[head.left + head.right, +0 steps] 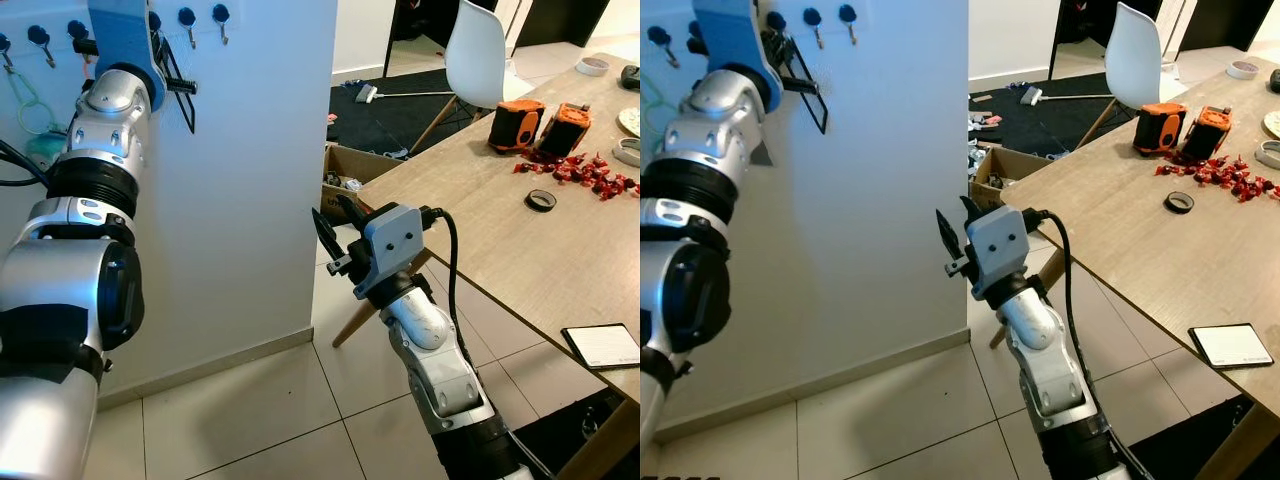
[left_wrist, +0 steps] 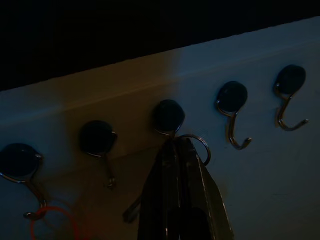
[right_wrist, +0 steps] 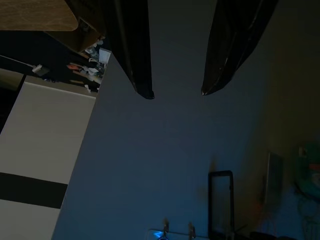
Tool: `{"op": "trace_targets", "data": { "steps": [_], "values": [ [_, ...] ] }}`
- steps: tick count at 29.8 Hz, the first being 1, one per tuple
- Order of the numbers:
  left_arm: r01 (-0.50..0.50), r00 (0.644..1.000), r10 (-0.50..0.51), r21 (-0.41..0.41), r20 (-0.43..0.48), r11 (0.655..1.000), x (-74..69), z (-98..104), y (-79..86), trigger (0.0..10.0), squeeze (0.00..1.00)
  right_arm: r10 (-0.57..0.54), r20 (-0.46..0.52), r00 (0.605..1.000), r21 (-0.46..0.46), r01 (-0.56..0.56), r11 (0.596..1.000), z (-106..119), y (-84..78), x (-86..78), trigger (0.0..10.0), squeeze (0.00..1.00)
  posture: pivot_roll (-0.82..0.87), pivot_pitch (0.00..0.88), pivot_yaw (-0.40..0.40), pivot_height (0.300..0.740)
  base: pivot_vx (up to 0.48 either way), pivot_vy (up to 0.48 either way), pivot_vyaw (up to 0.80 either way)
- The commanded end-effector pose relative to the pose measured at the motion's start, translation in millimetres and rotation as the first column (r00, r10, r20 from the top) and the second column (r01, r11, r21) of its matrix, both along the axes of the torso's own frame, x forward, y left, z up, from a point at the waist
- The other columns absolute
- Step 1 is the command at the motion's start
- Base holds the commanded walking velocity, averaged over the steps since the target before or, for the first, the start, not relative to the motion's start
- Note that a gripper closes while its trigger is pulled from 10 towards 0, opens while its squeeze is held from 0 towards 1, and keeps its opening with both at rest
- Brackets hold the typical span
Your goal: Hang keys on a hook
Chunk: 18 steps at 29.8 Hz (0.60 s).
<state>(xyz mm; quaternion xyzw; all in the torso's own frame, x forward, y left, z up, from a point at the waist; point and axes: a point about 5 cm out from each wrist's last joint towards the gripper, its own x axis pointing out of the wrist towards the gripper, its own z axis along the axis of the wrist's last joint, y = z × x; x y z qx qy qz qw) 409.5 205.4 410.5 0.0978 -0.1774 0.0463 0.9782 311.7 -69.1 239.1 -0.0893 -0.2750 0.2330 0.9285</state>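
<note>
Reaching up to the row of black-capped hooks on the white wall [image 1: 250, 180], the left pincer [image 2: 182, 150] has its two black fingers pressed together on a metal key ring [image 2: 199, 146]. In the left wrist view the ring sits right at the middle hook [image 2: 168, 117], just under its round cap, though whether it is on the hook cannot be told in the dim light. Along the same wall, two bare hooks [image 2: 231, 112] lie to one side of the middle hook, and on the other side one hook carries a red loop [image 2: 52, 225]. Lower against the wall, the right pincer [image 3: 177, 92] hangs with its fingers spread apart and nothing between them. Away from the wall stands the wooden bench [image 1: 500, 220], bearing two orange-and-black boxes [image 1: 515, 125], red scraps, a tape roll [image 1: 540, 199] and a tablet [image 1: 603, 346].
</note>
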Motion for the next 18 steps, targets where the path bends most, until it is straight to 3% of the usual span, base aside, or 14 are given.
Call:
{"op": "trace_targets", "data": {
  "steps": [1, 8, 18],
  "values": [
    [0.018, 0.999, -0.017, 0.036, -0.029, 0.999, 4.2, -8, -10.8, 10.0, 0.00, 0.012, -0.007, 1.000, -0.005, -0.012, 1.000, -2, 2.7, -0.9, 10.0, 0.00, 0.02, 0.235, 0.042, 0.740, 0.000, 0.000, 0.00],
    [-0.024, 0.995, 0.033, 0.092, -0.094, 0.995, 9.0, -26, -8.0, 10.0, 0.00, 0.003, -0.009, 1.000, -0.004, -0.003, 1.000, -3, 1.3, -1.4, 10.0, 0.00, 0.02, 0.239, 0.053, 0.740, 0.000, 0.000, 0.00],
    [-0.078, 0.987, 0.099, 0.165, -0.124, 0.983, 8.7, -31, 2.7, 10.0, 0.00, -0.003, -0.010, 1.000, -0.002, 0.003, 1.000, -3, 0.4, -1.6, 10.0, 0.00, 0.02, 0.243, 0.055, 0.740, 0.000, 0.000, 0.00]
  ]
}}
